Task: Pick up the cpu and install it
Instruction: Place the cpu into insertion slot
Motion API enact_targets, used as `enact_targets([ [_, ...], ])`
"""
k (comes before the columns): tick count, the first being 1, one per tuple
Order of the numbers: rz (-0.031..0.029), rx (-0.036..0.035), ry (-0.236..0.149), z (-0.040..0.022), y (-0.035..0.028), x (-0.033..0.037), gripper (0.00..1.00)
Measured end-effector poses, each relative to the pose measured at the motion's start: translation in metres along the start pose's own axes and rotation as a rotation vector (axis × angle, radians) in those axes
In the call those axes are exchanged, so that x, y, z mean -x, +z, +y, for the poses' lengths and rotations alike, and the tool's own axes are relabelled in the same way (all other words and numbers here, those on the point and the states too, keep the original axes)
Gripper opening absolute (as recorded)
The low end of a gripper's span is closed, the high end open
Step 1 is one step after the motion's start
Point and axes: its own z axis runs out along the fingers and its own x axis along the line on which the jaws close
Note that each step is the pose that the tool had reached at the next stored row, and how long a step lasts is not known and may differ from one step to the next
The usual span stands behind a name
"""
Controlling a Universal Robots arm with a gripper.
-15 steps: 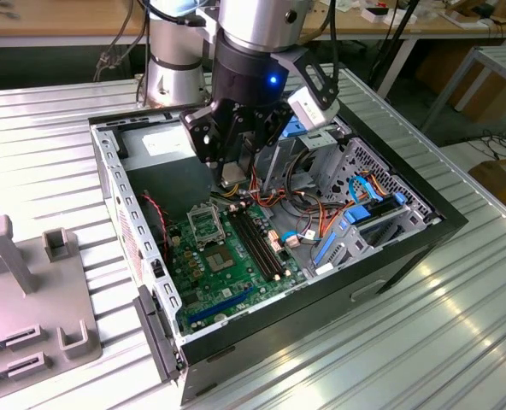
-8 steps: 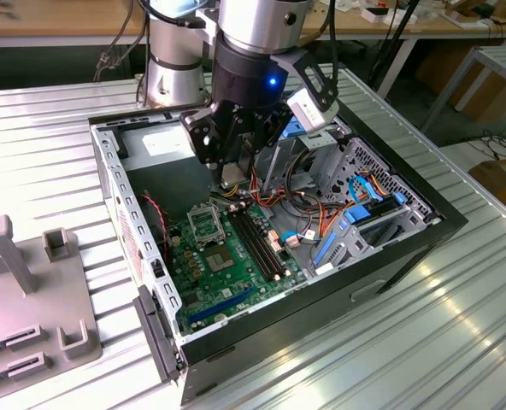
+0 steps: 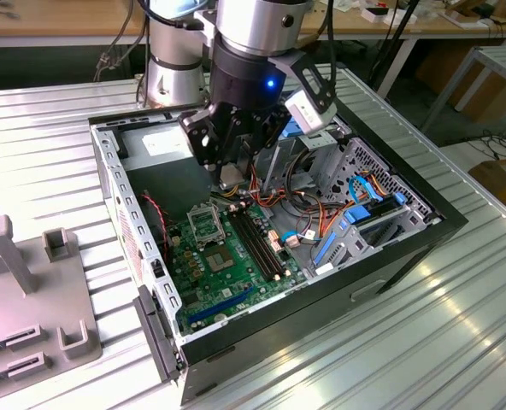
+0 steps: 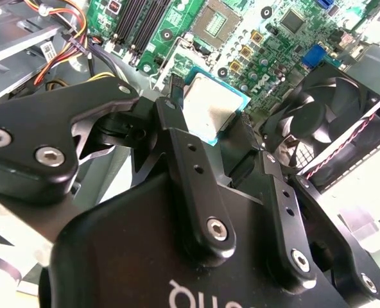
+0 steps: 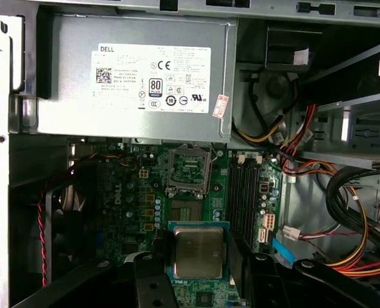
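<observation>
My gripper (image 3: 231, 173) hangs inside the open computer case (image 3: 108, 171), shut on the cpu (image 3: 229, 179), a square chip with a metal lid on a green board. In both wrist views the cpu (image 5: 198, 251) (image 4: 209, 109) sits flat between the two black fingers (image 5: 160, 249). The open cpu socket (image 5: 189, 168) (image 3: 203, 224) on the green motherboard (image 3: 236, 273) lies below and a little ahead of the chip, with its metal frame lifted. In the second wrist view the socket (image 4: 217, 22) lies beyond the fingertips.
A grey power supply (image 5: 132, 77) fills the case wall behind the socket. Black memory slots (image 3: 257, 243) run beside it, a black fan (image 4: 318, 115) sits on the other side, and coloured cables (image 3: 313, 213) and a drive cage (image 3: 373, 196) crowd the exterior view's right. A grey fixture (image 3: 22, 282) stands outside at the exterior view's left.
</observation>
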Motion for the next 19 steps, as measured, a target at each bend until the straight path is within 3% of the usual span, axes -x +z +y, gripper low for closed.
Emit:
enact_targets([
  [5, -0.0001, 0.0001, 0.000, -0.0009, 0.0045, -0.0001, 0.47],
  [9, 0.0000, 0.0001, 0.000, -0.0006, 0.0193, 0.0000, 0.47],
  [19, 0.0029, 0.0004, 0.000, -0.0004, 0.0405, -0.0004, 0.47],
])
